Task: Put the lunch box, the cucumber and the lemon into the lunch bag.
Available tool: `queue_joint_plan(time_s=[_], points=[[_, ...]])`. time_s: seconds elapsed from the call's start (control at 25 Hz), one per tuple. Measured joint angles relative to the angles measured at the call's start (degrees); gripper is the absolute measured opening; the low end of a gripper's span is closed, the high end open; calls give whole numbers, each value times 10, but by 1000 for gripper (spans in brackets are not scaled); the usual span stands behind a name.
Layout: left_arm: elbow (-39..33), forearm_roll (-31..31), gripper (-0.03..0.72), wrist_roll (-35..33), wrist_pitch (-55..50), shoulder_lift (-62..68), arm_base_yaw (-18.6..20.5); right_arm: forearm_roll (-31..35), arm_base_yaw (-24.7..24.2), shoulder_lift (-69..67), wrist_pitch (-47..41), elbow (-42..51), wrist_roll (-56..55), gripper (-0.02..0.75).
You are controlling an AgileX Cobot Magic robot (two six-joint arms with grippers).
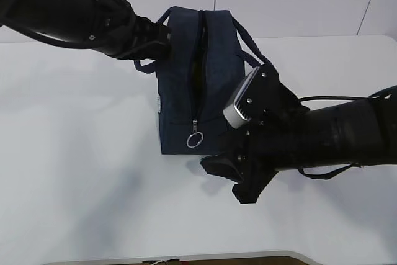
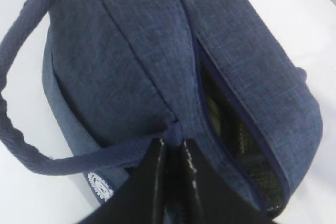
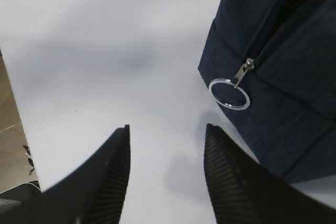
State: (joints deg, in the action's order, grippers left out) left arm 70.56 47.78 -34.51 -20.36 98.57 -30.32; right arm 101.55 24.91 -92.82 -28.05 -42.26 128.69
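- The lunch bag [image 1: 192, 85] stands on the white table [image 1: 74, 153], its long axis running from the far edge toward the camera in the exterior view; the zipper [image 1: 198, 66] follows that axis along the top and down the near end.
- The ring pull [image 1: 195, 139] hangs low on the near end face (the slot above it gapes, showing dark lining).
- The left gripper [image 2: 172, 153] is pinched closed on a fold of bag fabric beside the handle [image 2: 21, 77], at the far left of the bag.
- The right gripper [image 3: 165, 171] hovers over bare table just beside the near end of the bag, fingers spread apart, holding nothing.
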Motion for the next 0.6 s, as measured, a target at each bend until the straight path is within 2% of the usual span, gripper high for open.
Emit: queue_joint_plan(time_s=[0.6], points=[[3, 0, 5, 0, -49, 0, 0, 1, 0, -90, 2, -69, 62, 375]])
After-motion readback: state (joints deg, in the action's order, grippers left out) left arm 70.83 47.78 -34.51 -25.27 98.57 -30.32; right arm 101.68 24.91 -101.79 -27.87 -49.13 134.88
